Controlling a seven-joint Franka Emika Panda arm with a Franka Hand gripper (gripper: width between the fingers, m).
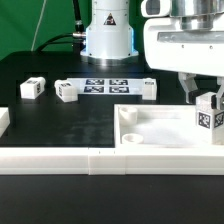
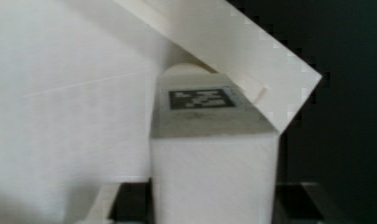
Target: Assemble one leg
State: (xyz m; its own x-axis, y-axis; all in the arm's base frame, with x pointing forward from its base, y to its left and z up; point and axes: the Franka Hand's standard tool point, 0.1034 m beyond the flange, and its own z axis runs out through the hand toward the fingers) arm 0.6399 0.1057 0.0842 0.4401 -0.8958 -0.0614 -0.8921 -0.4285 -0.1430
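Observation:
My gripper is shut on a leg, a small white block with a black-and-white tag on its side. It holds the leg upright at the right end of the large white tray part, close to a corner. I cannot tell whether the leg touches the tray. In the wrist view the leg fills the middle between my dark fingers, its tag facing the camera, with the tray's surface and edge behind it. Three more legs lie on the black table.
The marker board lies flat in front of the robot base. Long white rails run along the front edge. Another white piece shows at the exterior view's left edge.

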